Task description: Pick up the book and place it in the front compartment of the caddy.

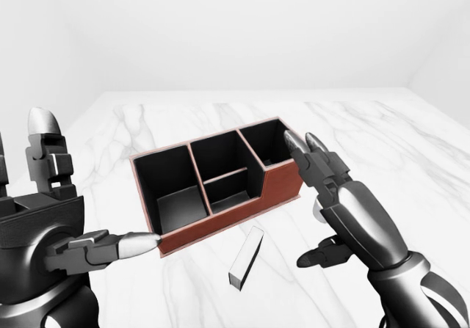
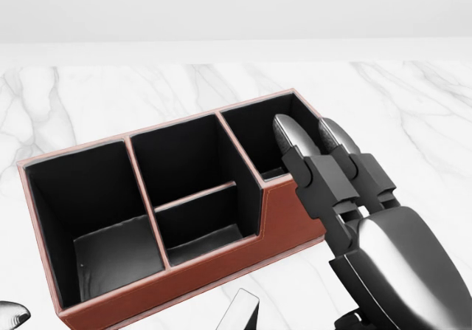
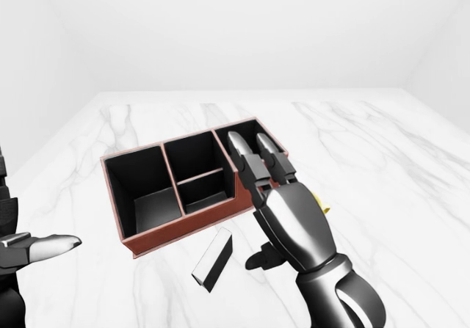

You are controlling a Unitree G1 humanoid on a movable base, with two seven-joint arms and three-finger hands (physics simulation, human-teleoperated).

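Marble table holds the book, lying flat just below the caddy in the left-eye view, not yet picked up. Right hand and left hand both hover with fingers spread, empty. Grasp and placement remain.

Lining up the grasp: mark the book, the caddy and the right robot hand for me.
book [image 1: 247, 258]: left-eye view, on its long upper face.
caddy [image 1: 281, 186]: left-eye view, on the red outer wall.
right robot hand [image 1: 360, 221]: left-eye view, on the back of the palm.
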